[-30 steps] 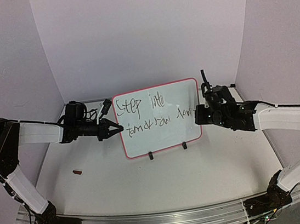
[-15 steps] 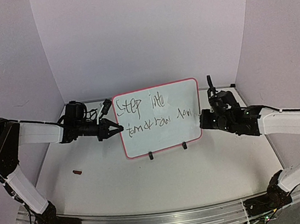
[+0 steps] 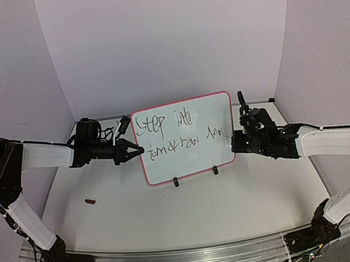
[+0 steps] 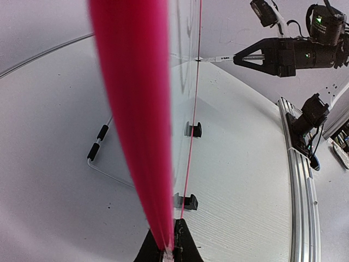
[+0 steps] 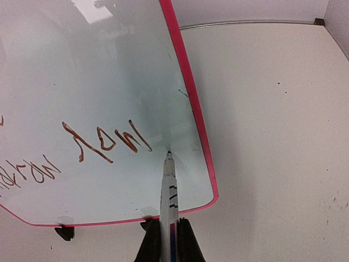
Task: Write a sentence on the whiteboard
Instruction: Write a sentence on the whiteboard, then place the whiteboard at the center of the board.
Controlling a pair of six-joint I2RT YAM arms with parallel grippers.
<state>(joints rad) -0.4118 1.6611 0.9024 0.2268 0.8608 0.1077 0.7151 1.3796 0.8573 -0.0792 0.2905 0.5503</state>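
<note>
Brown sentence (image 3: 181,132) on pink-edged whiteboard (image 3: 192,162)

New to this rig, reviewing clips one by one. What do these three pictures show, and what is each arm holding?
Two robot arms work over a white table. The wide picture looks down from above and behind them; the other two come from cameras on each wrist. A whiteboard stands on two black clips, bearing a handwritten sentence starting "Step into". The left gripper is clamped on the board's left edge. The right gripper holds a marker, tip against the board near its right edge. A small dark object lies on the table, left.
</note>
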